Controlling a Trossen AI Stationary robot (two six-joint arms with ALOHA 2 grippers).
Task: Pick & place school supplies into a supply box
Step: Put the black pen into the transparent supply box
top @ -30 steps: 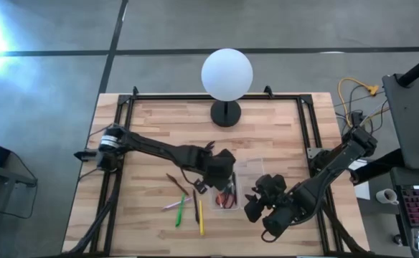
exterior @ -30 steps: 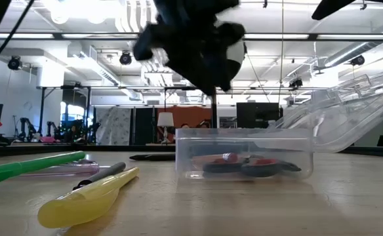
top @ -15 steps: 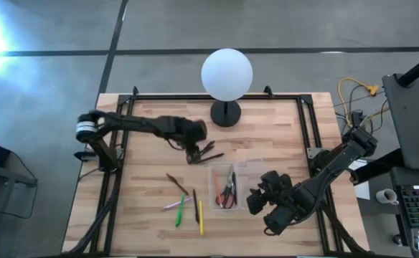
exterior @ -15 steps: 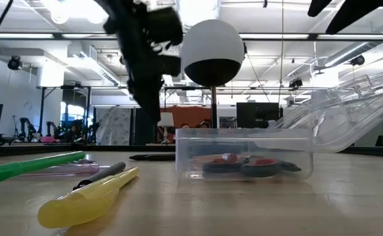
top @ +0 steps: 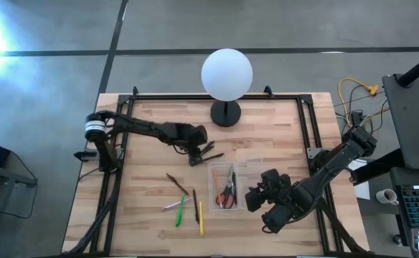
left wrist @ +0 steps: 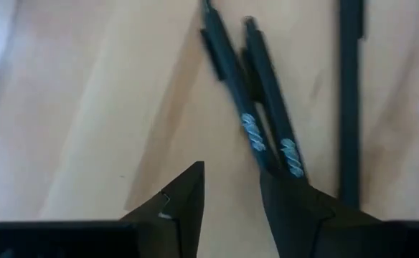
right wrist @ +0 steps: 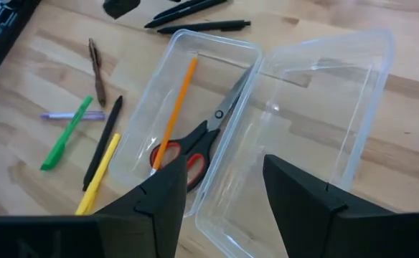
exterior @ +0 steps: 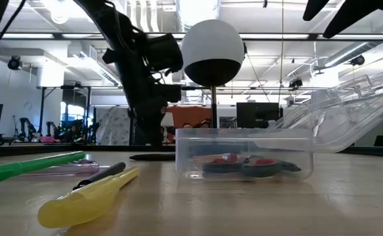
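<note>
The left tool (top: 195, 155) was seen low over the desk (top: 267, 129), beside a small group of dark pens (top: 211, 153) lying behind the supply box (top: 226, 188). In the left wrist view its fingers (left wrist: 184, 193) were spread a little, nothing between them, with one finger against two of the dark pens (left wrist: 256, 115). The supply box was open, its lid (right wrist: 317, 115) laid back toward the right arm. Inside it lay the red-handled scissors (right wrist: 199, 147) and an orange pencil (right wrist: 175, 100). On the desk beside the box were found a green pen (top: 179, 211), a yellow pen (top: 200, 217), a black pen (top: 194, 204), a brown pen (top: 176, 183) and a pale pen (top: 172, 206). The right tool (top: 255, 201) was held just beside the open lid, its fingers (right wrist: 163, 190) partly open and empty.
</note>
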